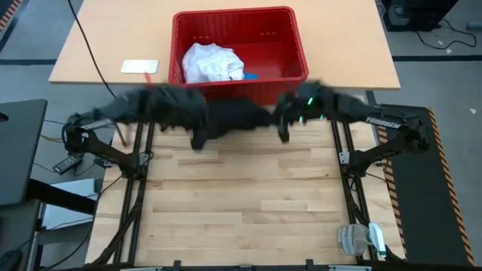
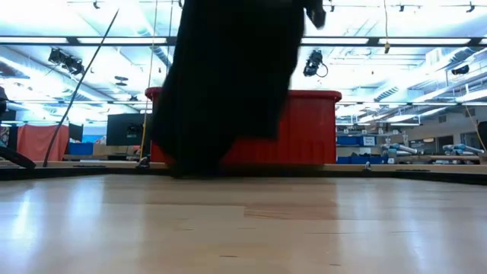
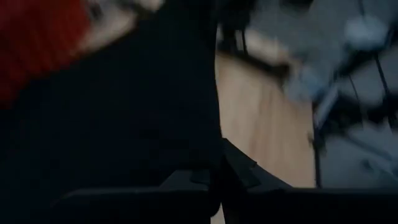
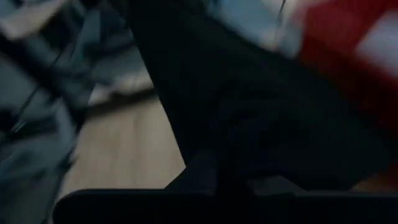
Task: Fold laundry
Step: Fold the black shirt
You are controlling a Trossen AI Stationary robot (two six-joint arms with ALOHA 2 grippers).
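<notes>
A black garment point(image 1: 230, 117) is stretched in the air between my two grippers, just in front of the red basket point(image 1: 239, 15). In the low view it hangs as a dark sheet point(image 2: 228, 84); whether its lower end point(image 2: 183, 164) touches the table I cannot tell. My left gripper point(image 1: 188, 113) is shut on its left end and my right gripper point(image 1: 282, 114) on its right end. A white T-shirt point(image 1: 211, 62) and a small blue piece point(image 1: 250, 75) lie inside the basket. My left gripper holds the black garment at its left upper part point(image 3: 205, 168), pinched between the two fingers; blur hides how many layers. The cloth is lifted and hangs below the fingers. My right gripper holds the garment's right upper part point(image 4: 217, 162), pinched between its fingers. The cloth spans from there toward the other gripper and hangs down.
The red basket stands on the far, lighter table top, with a white card point(image 1: 140, 66) to its left. A white and green object point(image 1: 360, 239) lies at the near right corner. The wooden table point(image 1: 241, 203) stretches out in front of the arms.
</notes>
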